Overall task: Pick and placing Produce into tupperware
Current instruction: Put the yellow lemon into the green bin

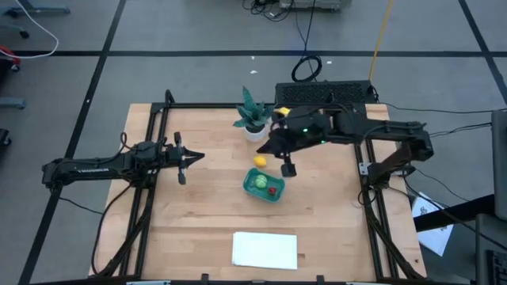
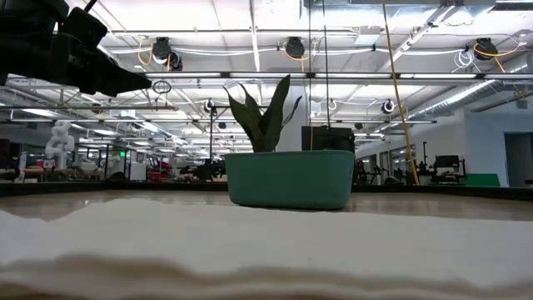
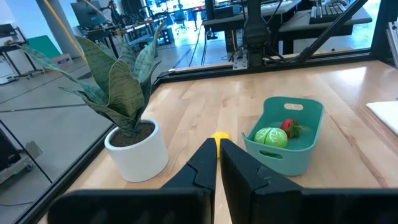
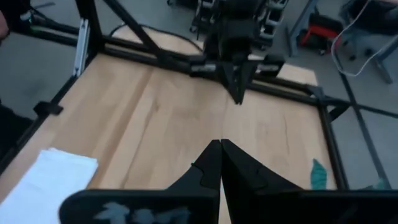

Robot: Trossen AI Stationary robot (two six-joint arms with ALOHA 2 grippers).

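Two produce pieces in tupperware; lemon outside.
Tupperware (image 1: 264, 186) holds green piece (image 1: 260, 182) and red piece (image 1: 272, 190); lemon (image 1: 259, 161) lies just beside it, below the right gripper (image 1: 287, 169), fingers together, empty. Left gripper (image 1: 184, 158) fingers together, well apart. Potted plant (image 1: 253, 117) nearby.

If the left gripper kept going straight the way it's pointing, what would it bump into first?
Probably the yellow lemon, peeking out just past the shut left gripper. The teal tupperware sits slightly to one side. Depth is hard to judge.

Lemon (image 1: 259, 161) beside part-filled teal tupperware (image 1: 264, 193)
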